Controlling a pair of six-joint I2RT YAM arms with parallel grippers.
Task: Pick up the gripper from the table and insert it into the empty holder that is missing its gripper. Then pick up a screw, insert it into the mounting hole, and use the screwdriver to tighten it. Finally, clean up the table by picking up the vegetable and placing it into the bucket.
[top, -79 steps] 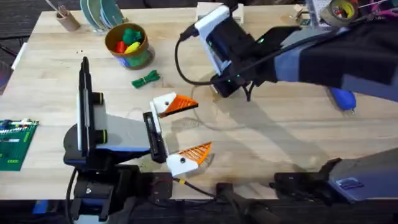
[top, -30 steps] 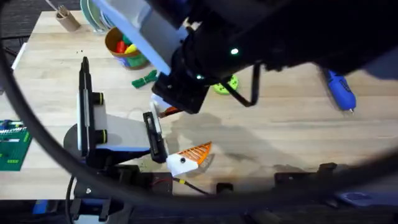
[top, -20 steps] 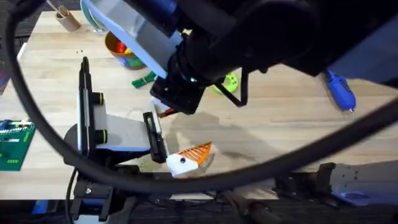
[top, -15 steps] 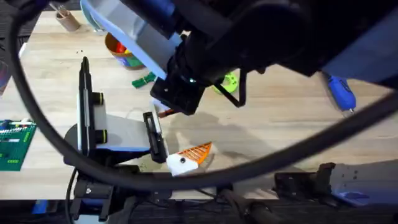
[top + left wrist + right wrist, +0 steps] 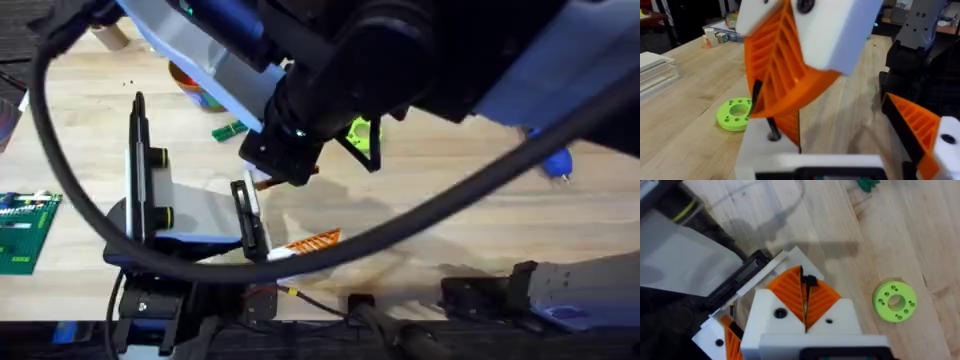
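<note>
My right gripper (image 5: 805, 292) is shut on a small black screw (image 5: 808, 281), pinched between its orange pads. It hangs right over the white holder (image 5: 796, 256) of my left arm's claw. In the left wrist view those orange fingers (image 5: 782, 65) come down with the screw (image 5: 757, 96) just above a hole in the holder (image 5: 771, 142). My left gripper (image 5: 290, 212) stands open; its near orange finger (image 5: 312, 242) shows plainly. The dark-green vegetable (image 5: 230, 129) lies on the table beside the bucket (image 5: 190, 80). The blue screwdriver (image 5: 556, 163) lies at the far right, partly hidden.
A bright green disc (image 5: 362, 135) lies mid-table, also seen as the disc (image 5: 895, 301) beside my right gripper. My right arm looms large and dark across the overhead view. A green circuit board (image 5: 25, 232) sits at the left edge.
My right arm swung from the back right over to the left claw's upper mount and rose close under the camera. In the last half second it barely shifted. The left arm stayed put.
</note>
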